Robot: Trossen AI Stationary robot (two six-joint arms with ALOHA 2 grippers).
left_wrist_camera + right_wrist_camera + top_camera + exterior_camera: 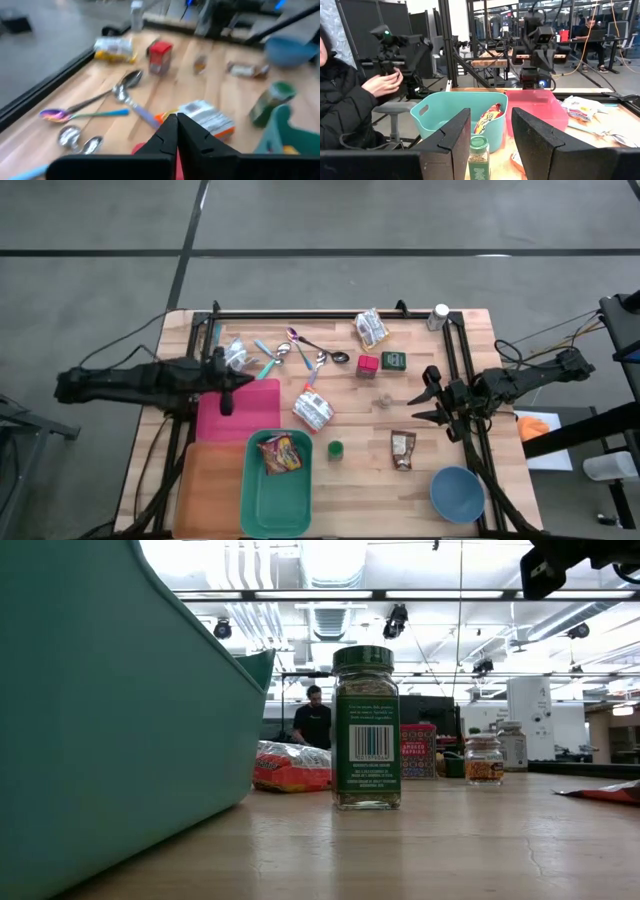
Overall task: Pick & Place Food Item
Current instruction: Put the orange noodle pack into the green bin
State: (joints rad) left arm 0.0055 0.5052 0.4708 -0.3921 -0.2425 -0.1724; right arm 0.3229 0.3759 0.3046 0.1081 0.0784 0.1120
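Note:
My left gripper (245, 380) (176, 120) hovers shut and empty over the far edge of the pink tray (238, 412). My right gripper (428, 396) (491, 120) stands open and empty near the table's right edge, pointing level toward the left. Food items lie on the table: a white-and-orange packet (313, 410) (207, 116), a yellow packet (371, 329), a brown packet (402, 450), a red box (367, 365) and a green box (393, 361). A red snack bag (282, 452) (489, 119) lies in the teal bin (262, 500). A green-lidded spice jar (336, 449) (365, 728) stands upright.
Several spoons (305, 352) lie at the far left-centre. A blue bowl (457, 493) sits near right, an orange tray (210, 490) near left, a small jar (385, 399) mid-table and a white bottle (439, 316) far right. A person (350, 100) sits beyond the table's left side.

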